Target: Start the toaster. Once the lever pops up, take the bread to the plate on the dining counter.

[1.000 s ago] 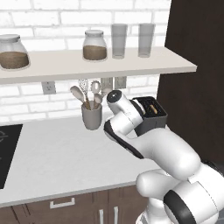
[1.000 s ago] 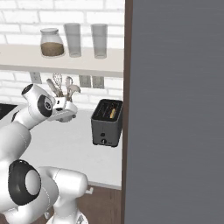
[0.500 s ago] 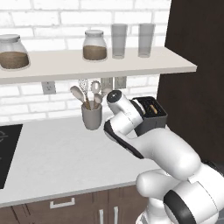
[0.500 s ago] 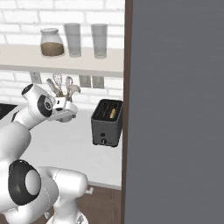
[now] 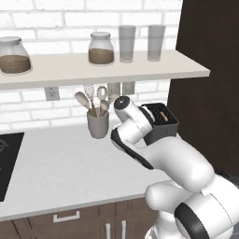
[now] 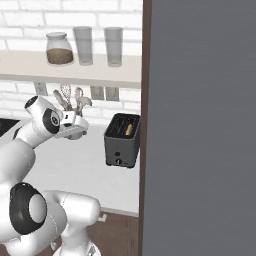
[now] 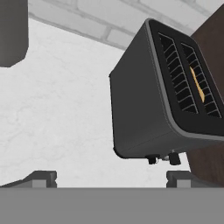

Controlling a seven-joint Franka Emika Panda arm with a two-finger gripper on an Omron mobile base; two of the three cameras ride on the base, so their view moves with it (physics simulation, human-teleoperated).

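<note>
Inside toaster [image 7: 144, 109] slot — bread [image 7: 199, 85]

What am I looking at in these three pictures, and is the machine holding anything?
This is a white robot arm in a rendered kitchen. Two pictures come from cameras riding on its base, behind it to the left and to the right. The third comes from a camera on its hand, looking along the gripper. On the white worktop stands a dark toaster beside a tall dark cabinet, with a slice of bread down in one slot. A grey cup of utensils stands by the brick wall. Jars and glasses sit on the shelf above. The jaws are open, short of the toaster, holding nothing.
</note>
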